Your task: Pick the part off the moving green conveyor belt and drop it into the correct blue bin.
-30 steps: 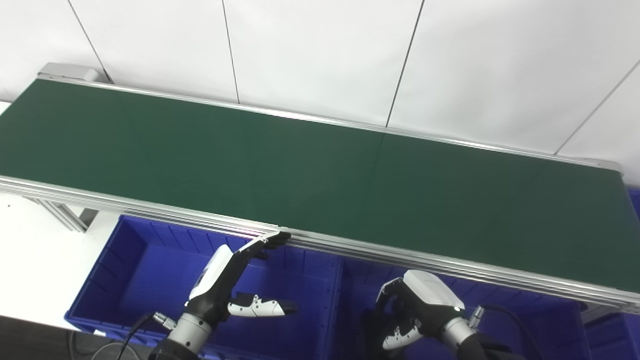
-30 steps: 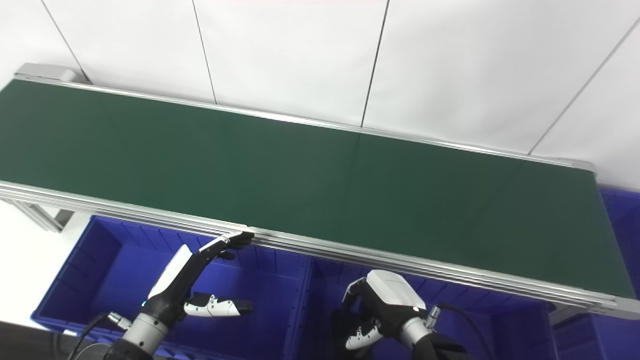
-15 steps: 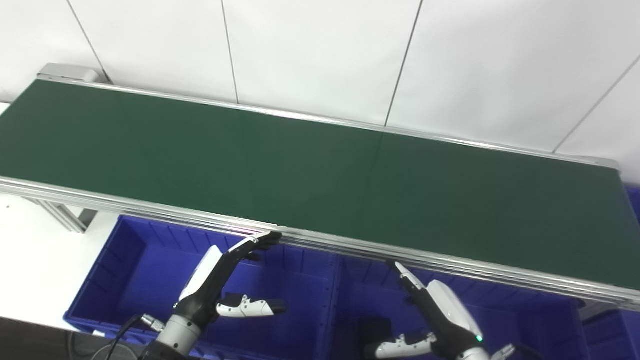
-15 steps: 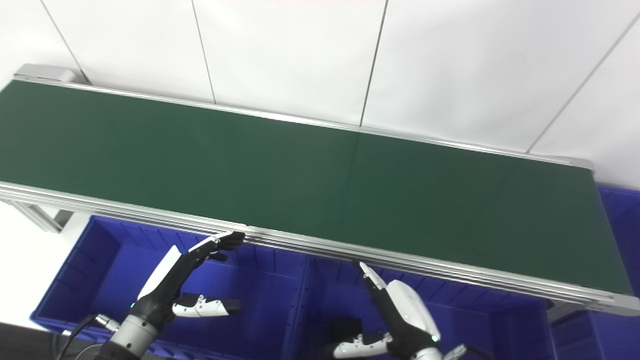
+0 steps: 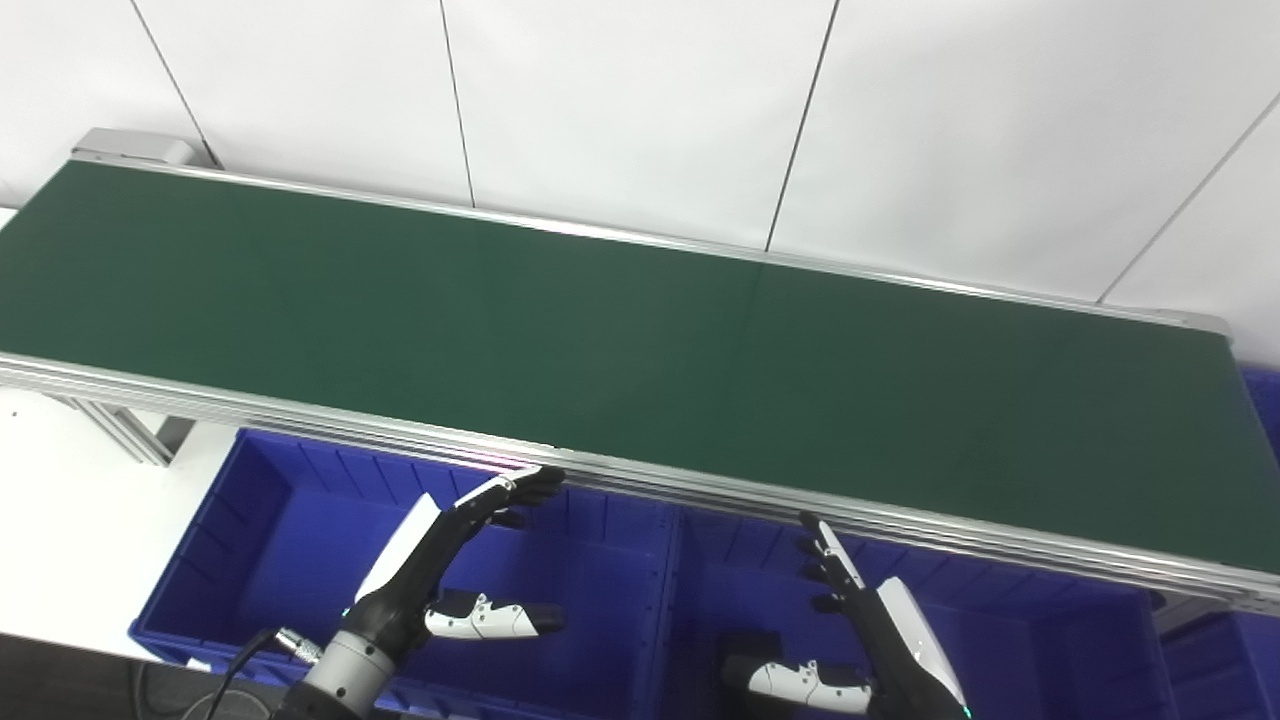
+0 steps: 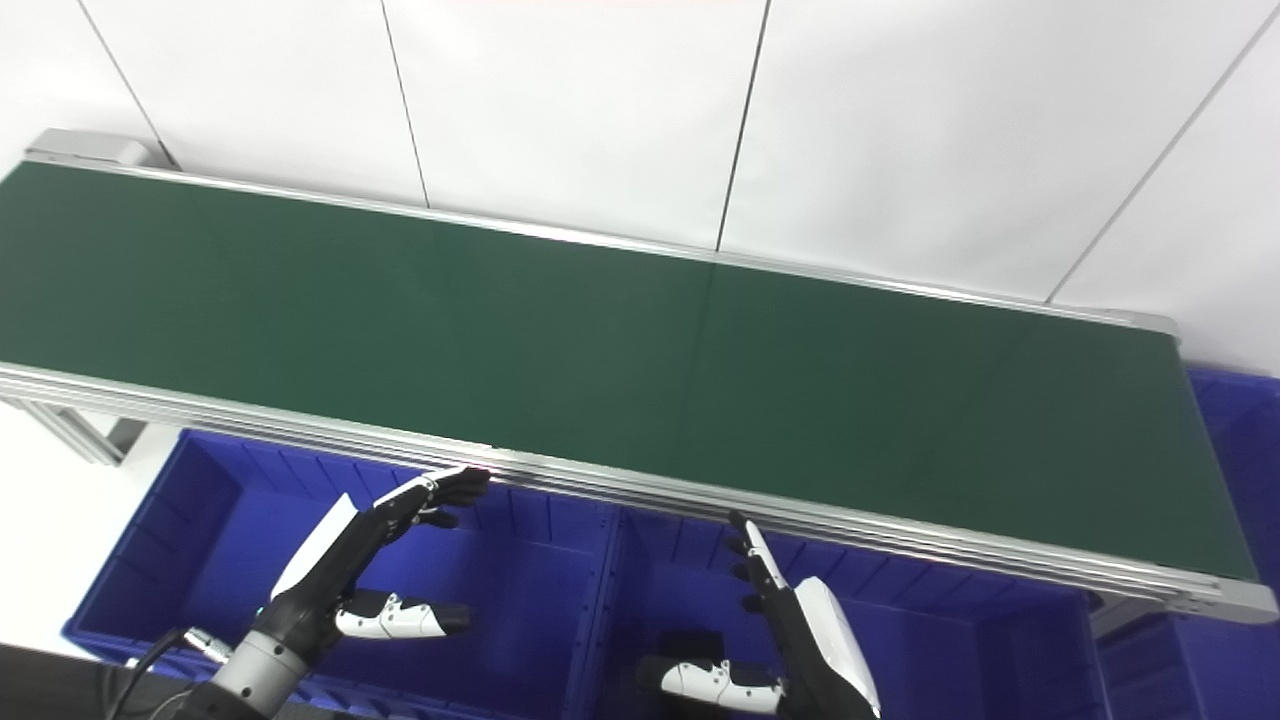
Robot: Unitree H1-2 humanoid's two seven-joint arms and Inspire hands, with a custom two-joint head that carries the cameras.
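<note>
My left hand (image 5: 420,565) and right hand (image 5: 885,640) hang with fingers spread, holding nothing, over the two blue plastic bins (image 5: 290,520). A dark part (image 5: 750,655) lies in the right bin (image 5: 1050,640); the green conveyor belt (image 5: 600,340) is bare.

The right hand (image 5: 880,640) no longer sits curled over the right blue bin (image 5: 1050,640) as it did a second ago; it is now spread open, fingers (image 5: 830,555) reaching up toward the near rail of the green conveyor belt (image 5: 620,350), thumb held out to the side. A dark part (image 5: 745,655) now shows on that bin's floor beneath the hand, though its shape is hard to make out. The left hand (image 5: 440,560) sits slightly lower below the same rail.
</note>
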